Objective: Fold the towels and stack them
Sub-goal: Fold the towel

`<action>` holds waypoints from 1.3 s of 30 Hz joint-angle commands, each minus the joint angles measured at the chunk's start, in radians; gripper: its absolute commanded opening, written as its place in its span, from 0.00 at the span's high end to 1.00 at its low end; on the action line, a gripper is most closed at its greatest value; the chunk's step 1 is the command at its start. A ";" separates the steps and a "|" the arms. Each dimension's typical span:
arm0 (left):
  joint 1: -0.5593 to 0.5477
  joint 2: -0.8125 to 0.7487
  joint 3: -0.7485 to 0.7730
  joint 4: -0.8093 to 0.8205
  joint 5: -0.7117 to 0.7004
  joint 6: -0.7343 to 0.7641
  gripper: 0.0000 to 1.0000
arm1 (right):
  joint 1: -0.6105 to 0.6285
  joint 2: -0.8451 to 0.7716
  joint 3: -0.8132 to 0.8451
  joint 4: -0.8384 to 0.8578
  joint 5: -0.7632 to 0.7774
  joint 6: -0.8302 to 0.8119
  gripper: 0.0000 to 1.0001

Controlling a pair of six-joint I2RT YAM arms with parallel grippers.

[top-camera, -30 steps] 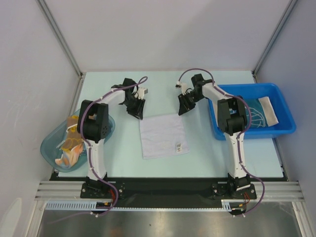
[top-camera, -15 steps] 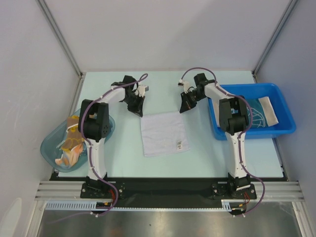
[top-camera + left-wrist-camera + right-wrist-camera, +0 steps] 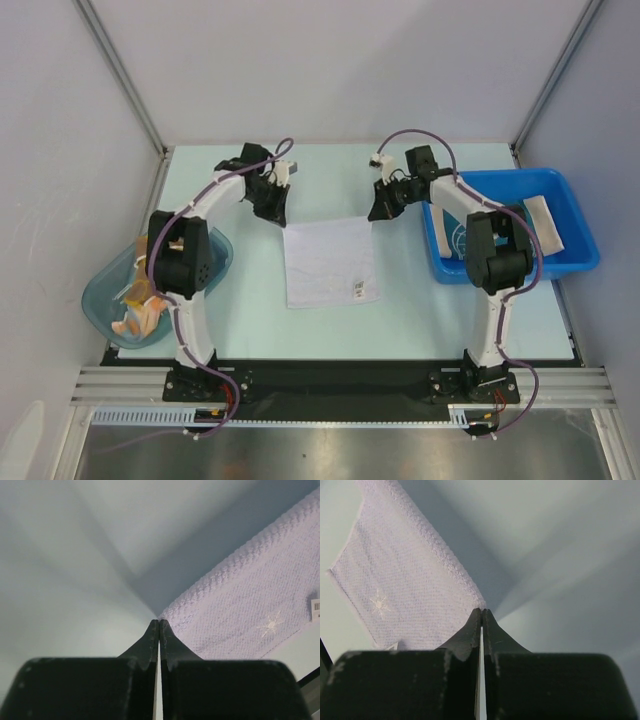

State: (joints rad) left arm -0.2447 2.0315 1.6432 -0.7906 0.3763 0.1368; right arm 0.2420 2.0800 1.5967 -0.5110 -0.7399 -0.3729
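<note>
My left tool (image 3: 280, 218) is pressed shut on the far left corner of the white towel (image 3: 330, 262); my right tool (image 3: 374, 214) pinches its far right corner. The towel's far edge is held up off the tabletop (image 3: 420, 310) between my grippers.

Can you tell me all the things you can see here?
white terry towel with a star mark: one, white, table middle
blue plastic bin: one, blue, right side
teal printed cloth: one, teal, in bin
pale folded cloth: one, cream, in bin
translucent teal tub: one, teal, left edge
orange cloths: count unclear, orange, in tub
table: one, pale green
left gripper: black, shut on towel's far-left corner
right gripper: black, shut on far-right corner
</note>
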 commanded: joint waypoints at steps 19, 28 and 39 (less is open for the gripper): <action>-0.137 -0.511 -0.451 0.099 -0.128 -0.127 1.00 | 0.112 -0.633 -0.675 0.384 0.347 0.305 1.00; -0.202 -0.593 -0.597 0.131 -0.154 -0.218 1.00 | 0.249 -0.715 -0.796 0.350 0.473 0.390 1.00; -0.228 -0.648 -0.714 0.143 -0.163 -0.282 1.00 | 0.287 -0.787 -0.874 0.312 0.556 0.491 1.00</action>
State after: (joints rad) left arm -0.4698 1.4429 0.9478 -0.6510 0.2401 -0.1135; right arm 0.5217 1.3399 0.7292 -0.1867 -0.2401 0.0765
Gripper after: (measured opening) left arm 0.007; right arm 0.012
